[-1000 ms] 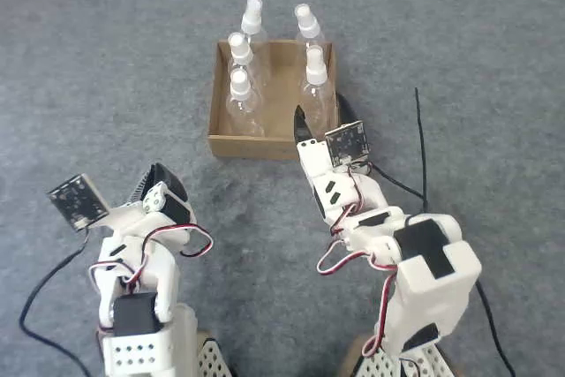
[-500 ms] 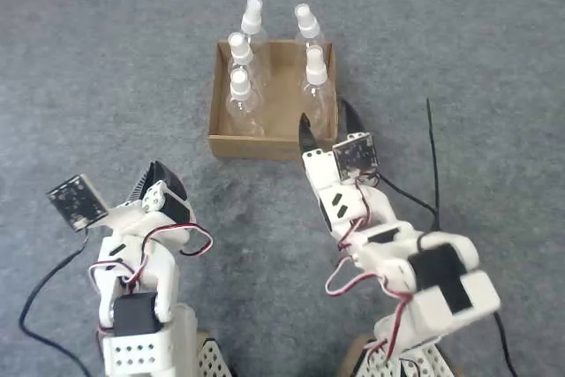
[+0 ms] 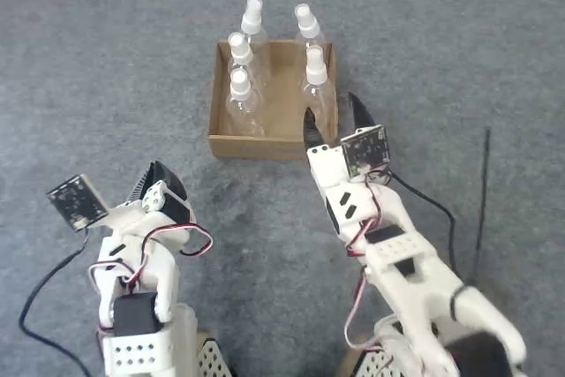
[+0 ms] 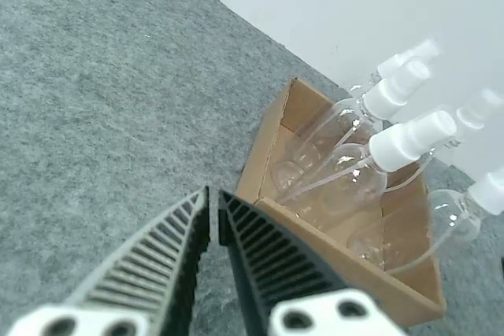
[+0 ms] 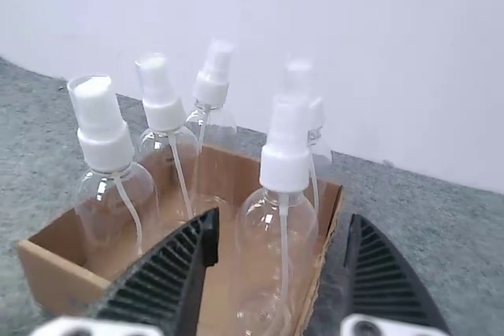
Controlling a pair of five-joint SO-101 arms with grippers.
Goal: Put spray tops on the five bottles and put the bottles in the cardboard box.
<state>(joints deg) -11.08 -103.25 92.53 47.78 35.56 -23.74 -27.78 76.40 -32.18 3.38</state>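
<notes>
The cardboard box [image 3: 254, 144] stands at the far middle of the grey mat. Five clear bottles with white spray tops stand inside it: three on the left [image 3: 240, 96] [image 3: 240, 52] and two on the right [image 3: 315, 79]. The two far bottles [image 3: 254, 22] [image 3: 306, 24] stand just inside the box's far wall. My right gripper [image 3: 334, 115] is open at the box's near right corner, one finger over the box, the other outside it. In the right wrist view the near right-hand bottle [image 5: 279, 218] stands beyond the gripper [image 5: 281, 226]. My left gripper [image 4: 213, 201] is shut and empty, well short of the box [image 4: 257, 164].
A grey carpet-like mat [image 3: 106, 77] covers the table, with open room left and right of the box. Black cables [image 3: 481, 192] trail on the mat beside the right arm. A white wall rises behind the mat's far edge.
My right arm has lifted and drawn back a little, carrying its gripper slightly to the right by the box's right corner. The left arm and the bottles have stayed put.
</notes>
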